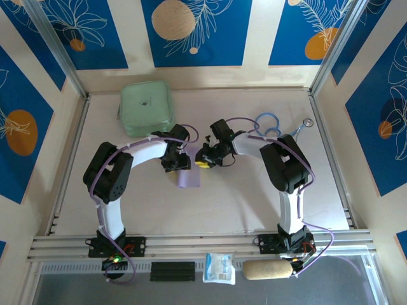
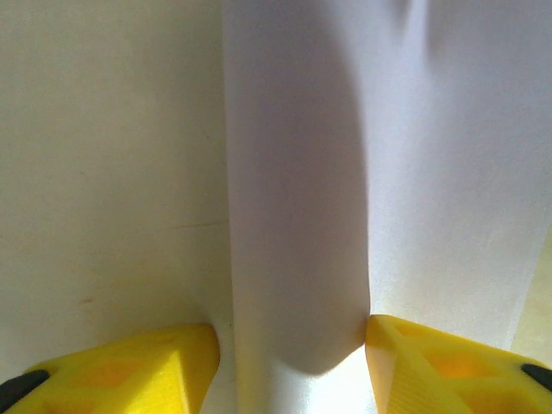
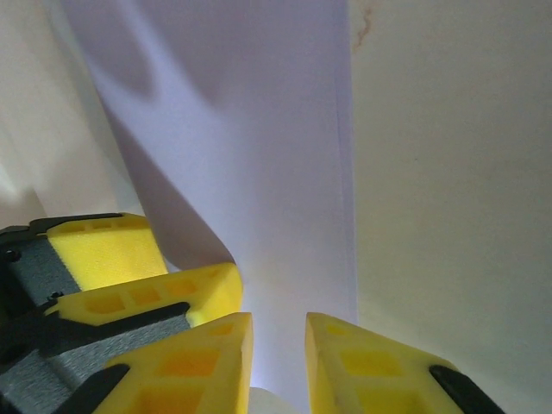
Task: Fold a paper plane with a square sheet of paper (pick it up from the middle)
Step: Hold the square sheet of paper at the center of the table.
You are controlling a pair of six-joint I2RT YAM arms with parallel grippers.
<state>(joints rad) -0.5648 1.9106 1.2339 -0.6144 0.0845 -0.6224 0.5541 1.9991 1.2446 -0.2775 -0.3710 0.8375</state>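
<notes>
mint-green pouch (image 1: 147,108), blue scissors (image 1: 269,124) perhaps

The desk (image 1: 254,197) is a pale cream surface framed by aluminium rails on its sides and near edge. Toward its far left corner lies a mint-green pouch (image 1: 147,107) (rounded square, lying flat). Near the middle lies the square sheet of paper (image 1: 188,179), pale lilac and folded narrow, one long edge lifted off the surface in the wrist views. At the far right rest a blue loop (image 1: 268,122) and a small metal ring (image 1: 308,122), just beside each other. The arm bases are bolted along the near rail.
</notes>
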